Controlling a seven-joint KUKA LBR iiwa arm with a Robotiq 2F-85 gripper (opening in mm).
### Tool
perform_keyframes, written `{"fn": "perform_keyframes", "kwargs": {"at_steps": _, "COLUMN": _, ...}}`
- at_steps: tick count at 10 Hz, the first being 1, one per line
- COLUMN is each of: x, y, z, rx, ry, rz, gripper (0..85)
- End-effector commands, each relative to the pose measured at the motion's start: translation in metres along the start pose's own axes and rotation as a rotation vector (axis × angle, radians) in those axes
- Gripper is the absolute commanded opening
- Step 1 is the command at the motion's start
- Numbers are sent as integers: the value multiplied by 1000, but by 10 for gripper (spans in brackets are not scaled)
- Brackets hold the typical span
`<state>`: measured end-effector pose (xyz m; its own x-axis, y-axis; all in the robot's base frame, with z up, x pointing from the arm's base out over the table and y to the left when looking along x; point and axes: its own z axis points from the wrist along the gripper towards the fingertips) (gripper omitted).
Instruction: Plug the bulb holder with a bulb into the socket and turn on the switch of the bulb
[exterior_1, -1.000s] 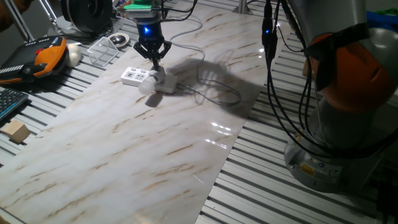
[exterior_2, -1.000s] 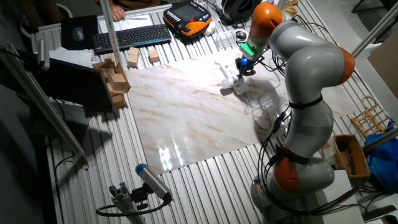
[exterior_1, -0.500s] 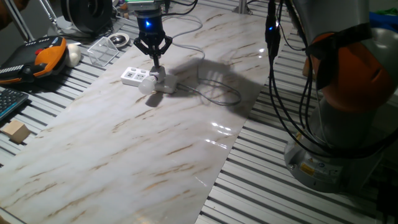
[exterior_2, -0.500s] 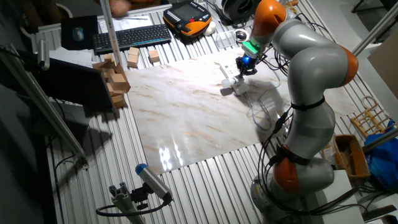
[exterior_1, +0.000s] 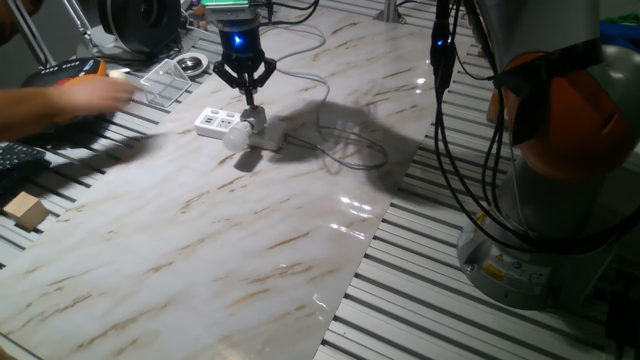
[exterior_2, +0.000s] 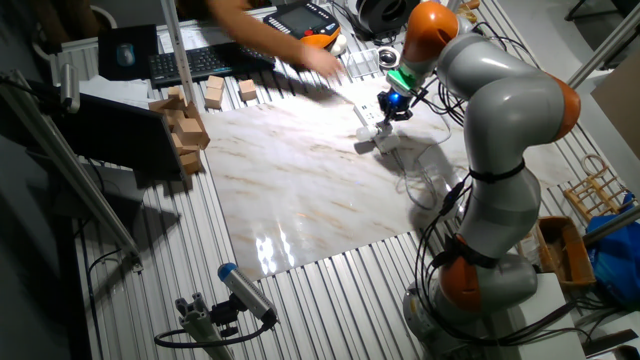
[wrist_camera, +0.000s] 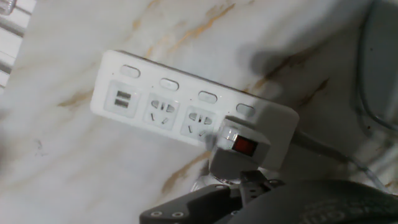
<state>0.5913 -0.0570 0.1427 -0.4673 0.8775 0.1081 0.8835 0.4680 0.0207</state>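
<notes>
The white power strip socket (exterior_1: 213, 122) lies on the marble board at the back left; it also shows in the other fixed view (exterior_2: 368, 118) and fills the hand view (wrist_camera: 180, 106). The bulb holder (wrist_camera: 249, 146) is plugged into the strip's cable-end outlet, its red switch (wrist_camera: 244, 146) facing the camera. The frosted bulb (exterior_1: 237, 138) sticks out sideways toward the front; I cannot tell if it glows. My gripper (exterior_1: 250, 100) hovers just above the holder (exterior_1: 256, 126) with its fingers together and holds nothing. It also shows in the other fixed view (exterior_2: 389, 111).
A person's blurred arm (exterior_1: 70, 98) reaches in from the left over the clutter (exterior_2: 285, 45). A clear plastic box (exterior_1: 165, 80), a keyboard (exterior_2: 210, 60), wooden blocks (exterior_2: 185, 125) and an orange-black pendant (exterior_2: 305, 22) surround the board. The strip's cable (exterior_1: 345, 150) loops to the right.
My gripper has lifted slightly off the bulb holder and stays above it. A person's arm has come into view from the left, near the strip.
</notes>
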Motion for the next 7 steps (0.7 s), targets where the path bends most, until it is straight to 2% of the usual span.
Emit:
{"fn": "perform_keyframes", "kwargs": {"at_steps": 1, "x": 0, "y": 0, "z": -1, "rx": -7, "ry": -10, "rz": 0, "gripper": 0}}
{"fn": "perform_keyframes", "kwargs": {"at_steps": 2, "x": 2, "y": 1, "z": -2, "rx": -12, "ry": -25, "rz": -5, "gripper": 0}}
{"fn": "perform_keyframes", "kwargs": {"at_steps": 6, "x": 0, "y": -4, "z": -3, "rx": -16, "ry": -34, "rz": -3, "gripper": 0}}
{"fn": "perform_keyframes", "kwargs": {"at_steps": 7, "x": -2, "y": -10, "z": -4, "rx": -11, "ry": -23, "rz": -3, "gripper": 0}}
